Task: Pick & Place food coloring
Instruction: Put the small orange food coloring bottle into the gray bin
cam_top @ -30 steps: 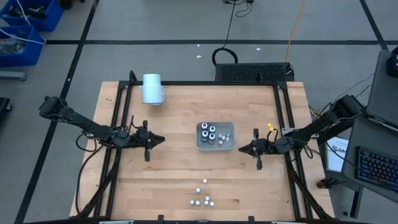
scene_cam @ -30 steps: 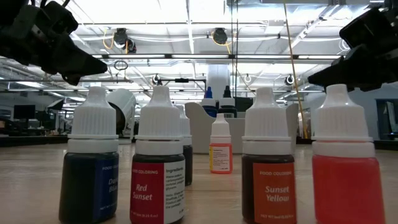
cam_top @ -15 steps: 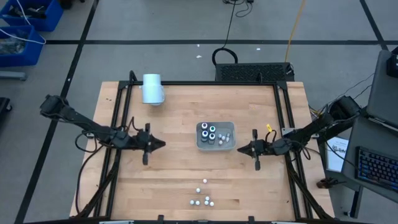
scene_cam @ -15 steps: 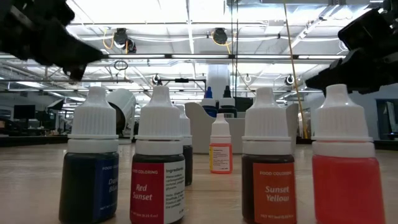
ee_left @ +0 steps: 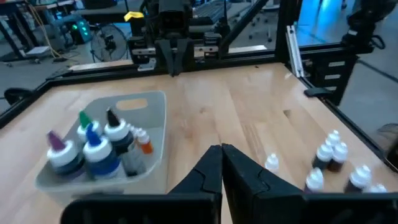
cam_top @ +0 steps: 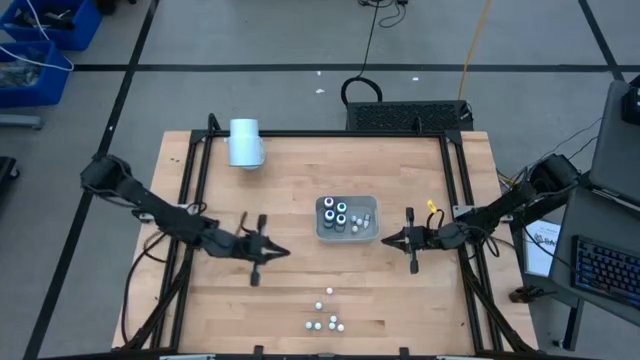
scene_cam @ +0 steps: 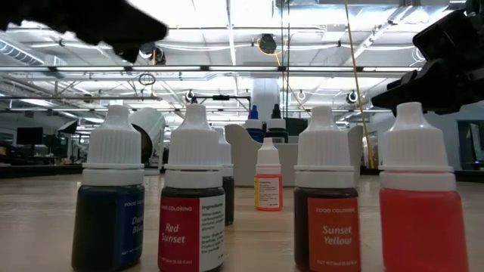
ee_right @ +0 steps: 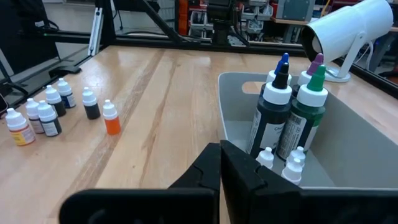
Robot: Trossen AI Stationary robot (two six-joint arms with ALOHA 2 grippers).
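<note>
From above, my left claw [cam_top: 270, 251] hangs over the bare counter [cam_top: 290, 190] between the tray [cam_top: 347, 235] and the loose food coloring bottles [cam_top: 325, 320] near the front edge; my right claw [cam_top: 395, 240] waits just beside the tray's right side. At counter level, the bottles [scene_cam: 193, 196] stand upright in a loose group, so I judge the outermost one is the safest pick. Through my left wrist, my fingers [ee_left: 208, 177] are pressed together and hold nothing; I should spread them before coming down, then close around one cap without knocking its neighbours. Through my right wrist, those fingers [ee_right: 208, 171] are also pressed together, facing the bigger bottles [ee_right: 292, 121] in the tray.
</note>
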